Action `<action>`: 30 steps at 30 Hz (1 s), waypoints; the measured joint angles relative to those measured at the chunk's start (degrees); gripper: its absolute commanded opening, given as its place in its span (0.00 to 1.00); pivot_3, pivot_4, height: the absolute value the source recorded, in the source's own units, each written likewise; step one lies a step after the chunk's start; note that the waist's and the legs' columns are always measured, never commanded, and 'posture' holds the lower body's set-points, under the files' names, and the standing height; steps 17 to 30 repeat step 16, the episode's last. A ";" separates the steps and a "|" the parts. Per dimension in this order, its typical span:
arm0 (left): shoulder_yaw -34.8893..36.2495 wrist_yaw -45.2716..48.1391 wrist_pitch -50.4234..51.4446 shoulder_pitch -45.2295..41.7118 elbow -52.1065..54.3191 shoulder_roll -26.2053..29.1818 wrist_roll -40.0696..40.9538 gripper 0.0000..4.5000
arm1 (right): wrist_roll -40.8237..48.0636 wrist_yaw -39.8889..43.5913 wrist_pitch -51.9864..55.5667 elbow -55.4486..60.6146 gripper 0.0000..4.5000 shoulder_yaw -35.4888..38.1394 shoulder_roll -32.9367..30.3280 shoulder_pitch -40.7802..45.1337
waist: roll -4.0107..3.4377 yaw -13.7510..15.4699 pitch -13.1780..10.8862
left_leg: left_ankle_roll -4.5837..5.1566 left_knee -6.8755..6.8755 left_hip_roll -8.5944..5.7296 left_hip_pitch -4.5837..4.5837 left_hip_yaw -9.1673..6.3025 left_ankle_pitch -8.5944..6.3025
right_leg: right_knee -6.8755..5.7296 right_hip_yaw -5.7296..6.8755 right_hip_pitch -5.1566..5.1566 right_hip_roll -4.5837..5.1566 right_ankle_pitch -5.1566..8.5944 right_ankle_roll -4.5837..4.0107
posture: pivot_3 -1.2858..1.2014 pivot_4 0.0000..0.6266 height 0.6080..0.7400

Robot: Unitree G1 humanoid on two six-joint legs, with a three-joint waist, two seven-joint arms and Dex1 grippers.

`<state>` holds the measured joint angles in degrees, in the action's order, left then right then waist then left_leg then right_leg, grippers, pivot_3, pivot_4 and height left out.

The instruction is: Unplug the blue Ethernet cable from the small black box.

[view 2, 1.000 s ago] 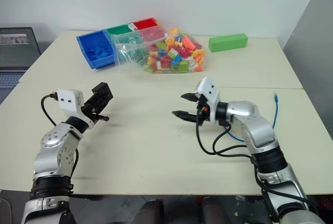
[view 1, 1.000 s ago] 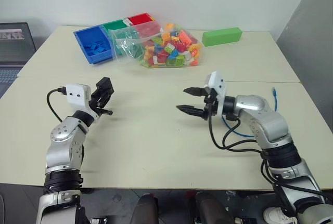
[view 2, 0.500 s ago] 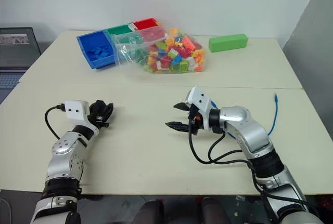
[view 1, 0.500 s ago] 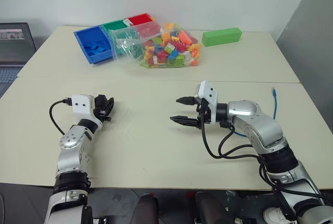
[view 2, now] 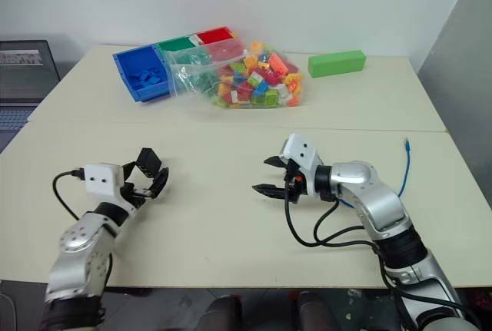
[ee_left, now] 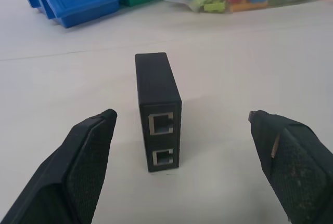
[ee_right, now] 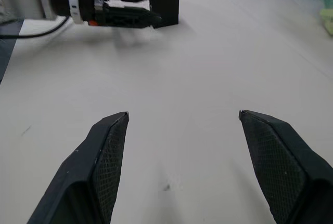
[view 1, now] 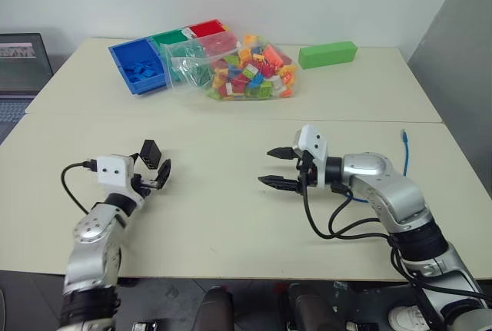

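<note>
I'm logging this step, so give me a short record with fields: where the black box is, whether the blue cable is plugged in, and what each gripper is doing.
small black box: standing on the table, between the open fingers of the left gripper, untouched
box sockets: two, both empty
blue Ethernet cable: on the table by the right arm, not plugged in
left gripper: open, holding nothing
right gripper: open, empty, over bare table

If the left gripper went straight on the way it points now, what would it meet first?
Most likely the small black box. It stands on the table just ahead of the open left gripper, between its fingers and touching neither, its two empty sockets facing the gripper. How far ahead is unclear.
</note>
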<state>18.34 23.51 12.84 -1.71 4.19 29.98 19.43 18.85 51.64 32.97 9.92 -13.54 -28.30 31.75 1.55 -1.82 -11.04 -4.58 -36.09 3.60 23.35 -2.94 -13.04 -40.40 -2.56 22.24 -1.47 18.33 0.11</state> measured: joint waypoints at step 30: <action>13.16 19.06 19.22 12.00 18.69 18.59 16.03 0.96 | 7.08 12.54 0.29 -6.44 0.80 10.20 -12.06 1.69 | 0.00 -0.06 -0.09 | 0.02 0.10 0.02 -0.31 0.17 -0.01 | 0.03 -0.10 -0.14 -0.03 0.19 0.26 | 0.52 0.24 1.00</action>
